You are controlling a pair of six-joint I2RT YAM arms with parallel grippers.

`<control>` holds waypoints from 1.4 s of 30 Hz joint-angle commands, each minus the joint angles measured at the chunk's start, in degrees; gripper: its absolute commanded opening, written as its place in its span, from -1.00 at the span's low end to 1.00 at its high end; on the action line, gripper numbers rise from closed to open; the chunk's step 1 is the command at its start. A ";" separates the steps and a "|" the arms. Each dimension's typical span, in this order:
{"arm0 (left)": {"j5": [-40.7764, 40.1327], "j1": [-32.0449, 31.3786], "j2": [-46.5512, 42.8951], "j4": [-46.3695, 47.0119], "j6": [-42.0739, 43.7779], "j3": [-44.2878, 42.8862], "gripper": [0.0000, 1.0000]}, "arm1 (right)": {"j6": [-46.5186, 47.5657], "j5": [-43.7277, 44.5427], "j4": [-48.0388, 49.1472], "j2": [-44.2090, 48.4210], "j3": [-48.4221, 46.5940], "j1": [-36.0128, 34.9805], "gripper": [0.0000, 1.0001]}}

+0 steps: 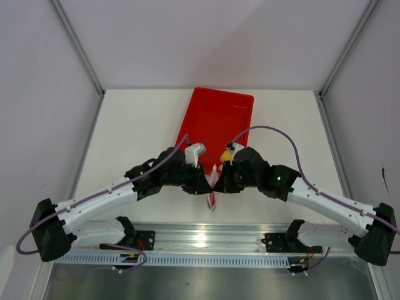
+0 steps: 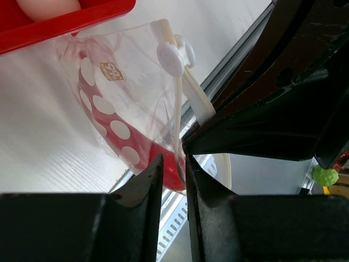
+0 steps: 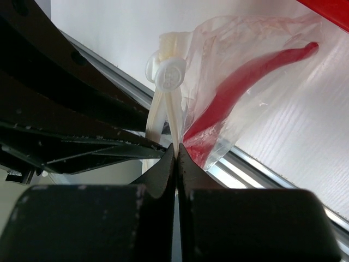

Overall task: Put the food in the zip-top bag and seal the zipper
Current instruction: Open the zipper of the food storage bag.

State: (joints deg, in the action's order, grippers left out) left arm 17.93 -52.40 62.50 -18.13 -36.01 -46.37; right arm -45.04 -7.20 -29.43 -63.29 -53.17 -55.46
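We see both arms meeting over the middle of the table [image 1: 137, 125], close to its near edge, with the zip-top bag [image 1: 212, 195] held between them. The left gripper [image 2: 173, 164] is almost closed. Only a narrow slit remains between its fingers, and the bag's zippered edge sits in that slit. The right gripper [image 3: 175, 148] is pressed nearly flat, its fingertips pinching the foot of the cream-coloured zipper [image 3: 158, 117] where it meets the edge of the bag. A round white slider [image 3: 170, 76] sits on the zipper just above that pinch.

Through the clear, crinkled plastic in the right wrist view we make out the red chili pepper [image 3: 256, 71], lying slanted inside the bag. In the left wrist view the bag shows a red band with white dots, and we cannot tell whether it is print or contents.

The red tray [image 1: 215, 112] lies at the middle of the far edge, slightly askew. The pale egg-sized ball [image 2: 46, 6] rests inside it against its wall. The yellow fruit [image 1: 225, 155] sits at the tray's near edge, just beside the right wrist; we cannot tell whether it is inside the tray or on the table.
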 commanded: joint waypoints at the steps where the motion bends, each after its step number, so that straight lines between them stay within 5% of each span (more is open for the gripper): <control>1: -1.15 -0.42 1.13 0.03 0.50 -1.00 -0.57 | -0.40 -0.62 2.71 -0.26 -2.73 -0.61 -1.00; 3: -1.23 -0.42 1.57 -0.41 0.59 -1.44 -0.68 | -0.40 -0.62 2.71 -0.43 -2.82 -0.61 -1.00; 5: -1.93 -0.42 1.49 -1.29 0.76 -1.97 -0.99 | -0.05 -0.27 1.93 -0.43 -3.08 -0.61 -1.00; 16: -17.05 -0.51 -4.48 -20.70 3.75 -11.02 -0.99 | 2.14 10.36 -5.11 -4.73 -3.26 -0.96 -0.96; 23: -20.13 -0.42 -6.51 -28.36 3.84 -13.93 -0.99 | 2.85 8.88 -0.90 -11.50 -3.26 -1.66 -0.98; 35: -15.13 -0.42 -5.90 -19.49 0.59 -1.18 -0.99 | 3.02 7.90 2.71 -16.52 -2.47 -2.11 -0.85; 42: -11.35 -0.42 -3.79 -15.27 1.12 -2.32 -0.99 | 3.64 9.22 -0.89 -11.95 -3.96 -2.37 -0.55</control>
State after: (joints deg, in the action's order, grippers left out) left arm 3.70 -52.82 58.22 -36.99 -34.52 -47.64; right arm -42.37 -0.21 -28.53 -78.46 -55.27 -57.54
